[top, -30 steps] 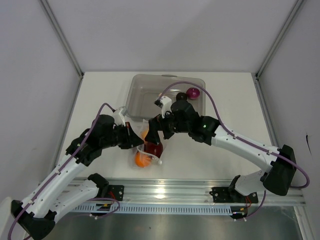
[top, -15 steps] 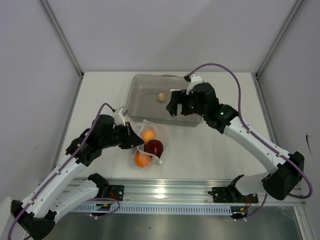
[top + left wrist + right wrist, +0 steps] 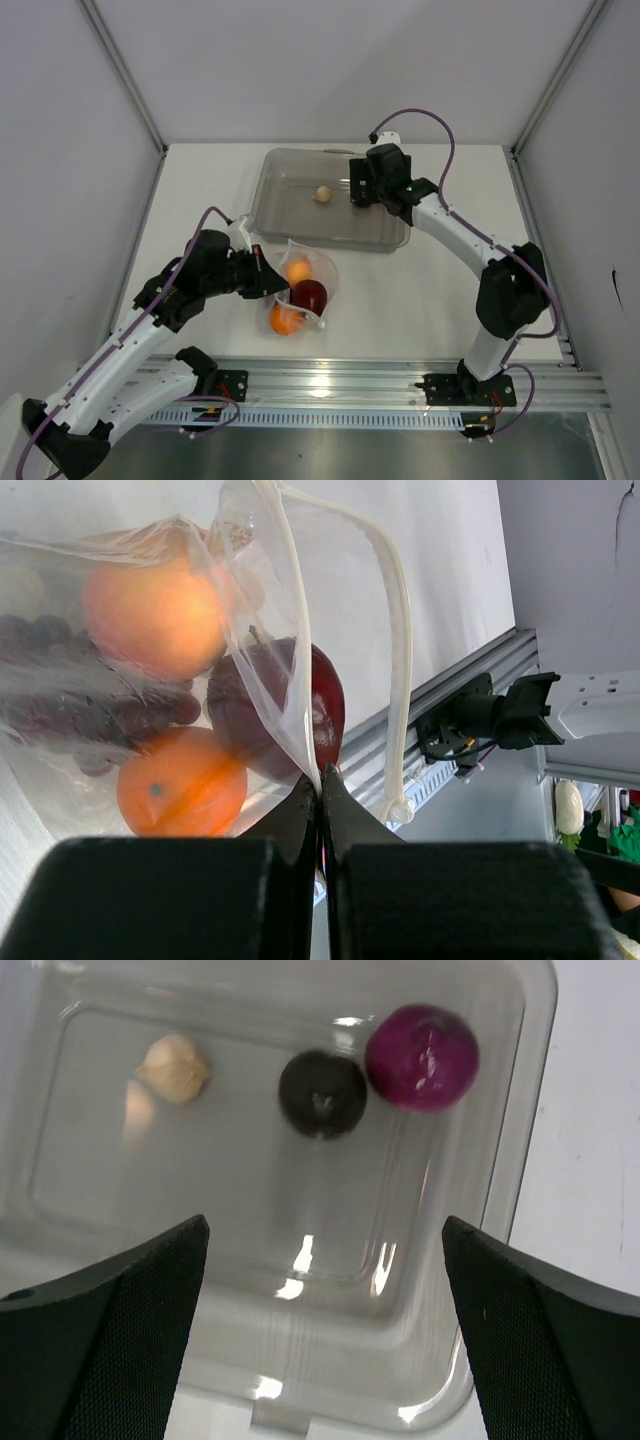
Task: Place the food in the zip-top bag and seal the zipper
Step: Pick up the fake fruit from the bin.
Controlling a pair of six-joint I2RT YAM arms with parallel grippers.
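The zip-top bag [image 3: 312, 268] lies on the table before the tray, mouth open. My left gripper [image 3: 320, 783] is shut on the bag's edge, holding it up. Inside the bag are a peach [image 3: 150, 605], a dark red fruit [image 3: 295, 705], an orange [image 3: 180, 790] and dark grapes [image 3: 60, 710]. The zipper strip [image 3: 397, 630] arcs over the mouth, unjoined. My right gripper [image 3: 322, 1230] hangs open and empty above the grey tray [image 3: 500, 1230]. A beige bulb [image 3: 175, 1068], a blackish fruit [image 3: 322, 1094] and a purple ball [image 3: 421, 1057] lie in the tray.
The tray [image 3: 290, 215] sits at the back middle of the white table, with the bulb [image 3: 322, 194] showing at its centre. White walls close in both sides and the back. A metal rail [image 3: 330, 385] runs along the near edge.
My right arm has swung from above the bag back over the tray's right end, staying open. The left gripper and the bag have held still.
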